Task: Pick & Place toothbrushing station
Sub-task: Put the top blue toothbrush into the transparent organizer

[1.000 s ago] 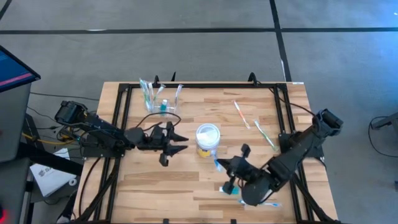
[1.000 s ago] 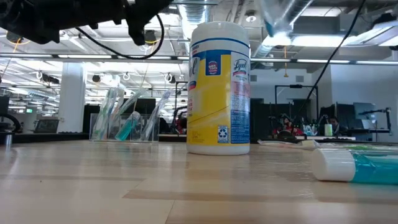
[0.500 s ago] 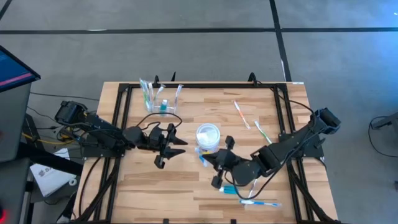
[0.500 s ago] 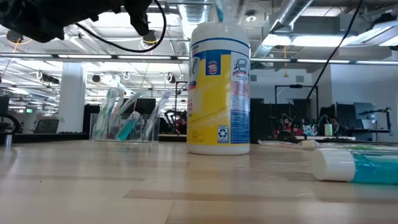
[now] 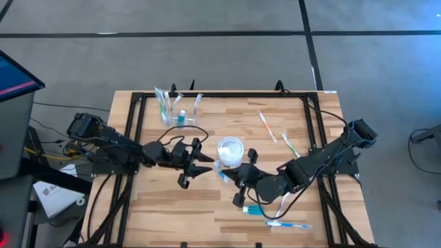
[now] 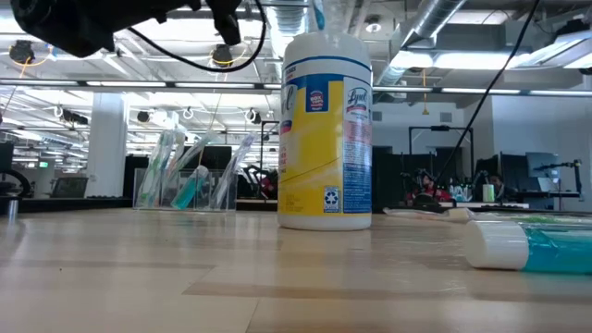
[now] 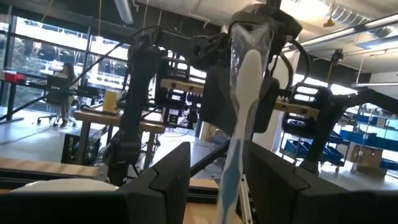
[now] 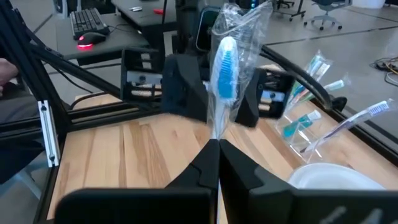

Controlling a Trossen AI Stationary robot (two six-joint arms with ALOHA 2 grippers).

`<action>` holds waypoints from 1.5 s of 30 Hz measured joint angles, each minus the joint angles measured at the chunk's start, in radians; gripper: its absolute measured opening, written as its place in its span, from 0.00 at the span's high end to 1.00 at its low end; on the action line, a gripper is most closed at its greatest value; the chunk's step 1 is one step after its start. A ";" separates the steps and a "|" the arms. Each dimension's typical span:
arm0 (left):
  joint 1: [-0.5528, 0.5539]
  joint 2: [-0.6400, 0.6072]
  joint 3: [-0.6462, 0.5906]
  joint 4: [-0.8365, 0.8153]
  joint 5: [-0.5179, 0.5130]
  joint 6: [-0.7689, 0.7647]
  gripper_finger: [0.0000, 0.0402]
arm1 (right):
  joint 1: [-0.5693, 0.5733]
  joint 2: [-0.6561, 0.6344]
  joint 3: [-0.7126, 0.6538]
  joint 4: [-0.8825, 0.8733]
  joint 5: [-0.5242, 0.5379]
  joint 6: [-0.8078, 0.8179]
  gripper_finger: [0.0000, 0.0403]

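Right end effector [image 5: 229, 176], clenched on a wrapped toothbrush [image 8: 224, 62], offers it to the spread left end effector [image 5: 201, 162]; the station [image 5: 177, 110] awaits.

my left gripper [image 5: 201, 162] hangs just left of the tub [image 5: 230, 151] at mid-table; my right gripper [image 5: 234, 177] sits just before the tub, holding a wrapped toothbrush [image 8: 224, 62] up between us. the toothbrushing station [image 5: 178, 110] stands behind, near the far edge. loose toothbrushes [image 5: 275, 134] lie to the right.
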 joint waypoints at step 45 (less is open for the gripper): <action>0.001 0.053 0.092 0.004 0.025 0.080 0.99 | -0.011 0.001 -0.021 0.019 -0.018 -0.016 0.99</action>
